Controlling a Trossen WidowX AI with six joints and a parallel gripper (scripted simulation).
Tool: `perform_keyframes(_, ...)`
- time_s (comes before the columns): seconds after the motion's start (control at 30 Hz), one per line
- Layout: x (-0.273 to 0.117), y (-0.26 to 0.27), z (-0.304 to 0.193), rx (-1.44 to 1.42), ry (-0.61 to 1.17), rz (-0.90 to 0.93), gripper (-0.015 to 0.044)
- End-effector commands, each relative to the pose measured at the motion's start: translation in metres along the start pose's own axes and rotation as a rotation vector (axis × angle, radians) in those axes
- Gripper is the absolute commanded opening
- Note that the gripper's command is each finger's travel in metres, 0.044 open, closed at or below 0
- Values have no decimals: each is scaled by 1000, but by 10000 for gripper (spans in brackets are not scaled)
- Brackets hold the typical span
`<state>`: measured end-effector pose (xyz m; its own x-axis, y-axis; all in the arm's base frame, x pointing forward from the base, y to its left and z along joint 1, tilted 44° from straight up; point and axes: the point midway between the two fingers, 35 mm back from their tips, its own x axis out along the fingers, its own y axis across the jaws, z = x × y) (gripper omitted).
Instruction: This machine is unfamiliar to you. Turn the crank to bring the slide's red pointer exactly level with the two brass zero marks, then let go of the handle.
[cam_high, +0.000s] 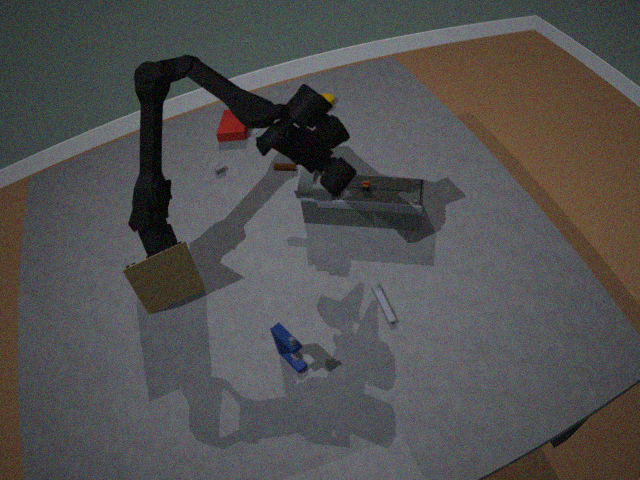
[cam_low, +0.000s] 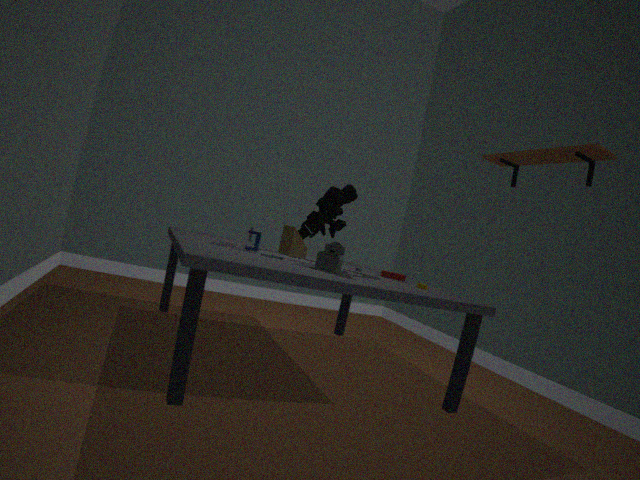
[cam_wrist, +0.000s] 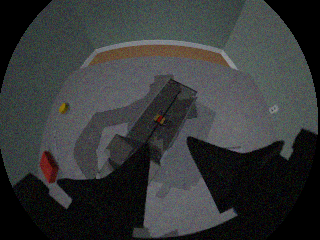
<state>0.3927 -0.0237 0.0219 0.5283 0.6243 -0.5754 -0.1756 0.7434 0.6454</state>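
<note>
gripper held above grey machine, fingers spread partway, nothing pinched, red pointer exposed on machine's top

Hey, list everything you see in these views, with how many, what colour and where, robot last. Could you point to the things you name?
machine (cam_high: 382, 218) (cam_wrist: 148, 107): one, grey, mid-table, red pointer on its top
orange-brown cylinder (cam_high: 284, 166): one, left of the machine in the top view
red block (cam_high: 231, 127) (cam_low: 392, 275) (cam_wrist: 49, 167): one, red, near the table's edge
yellow object (cam_high: 328, 98) (cam_low: 421, 285) (cam_wrist: 63, 108): one, yellow, beyond the red block
blue clamp-like piece (cam_high: 285, 346) (cam_low: 257, 240): one, blue, on the table
pale bar (cam_high: 385, 304): one, pale grey, on the table
wall shelf (cam_low: 550, 155): one, brown, right wall
tan block (cam_high: 165, 279) (cam_low: 292, 241): one, tan, at the arm's base
arm (cam_high: 151, 129) (cam_low: 330, 202): one, black, reaching toward the machine
gripper (cam_wrist: 168, 143): one, black, open, near the machine
</note>
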Motion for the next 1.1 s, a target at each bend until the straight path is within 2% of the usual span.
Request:
perform_keyframes(0.0,0,0,0,0,0,-1,315)
perform_keyframes(0.17,-7,-1,6,-1,1,-2,440)
perform_keyframes(0.4,-42,-3,32,-1,1,-2,440)
perform_keyframes(1.07,-43,-3,32,-1,1,-2,440)
